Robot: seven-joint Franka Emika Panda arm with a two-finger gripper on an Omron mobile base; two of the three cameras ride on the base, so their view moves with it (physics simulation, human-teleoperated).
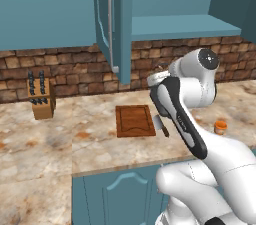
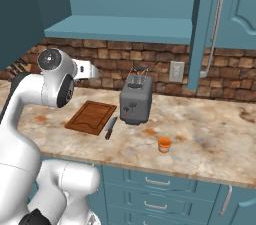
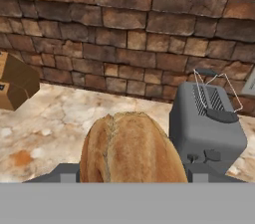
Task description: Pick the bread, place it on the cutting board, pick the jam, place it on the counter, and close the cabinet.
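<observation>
Already the jam stands on the counter, right of the bare cutting board; cabinet open. From the right, toaster and knife flank that board. Up close, the gripper apparently clasps the bread, fingers hidden.

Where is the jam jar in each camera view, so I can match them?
Left base view: the jam at far right, on the counter.
Right base view: lower centre, in front of the toaster.
Hand view: looks at the toaster past the bread.
Shared landmark: the cutting board, left of the jam in both base views.
</observation>
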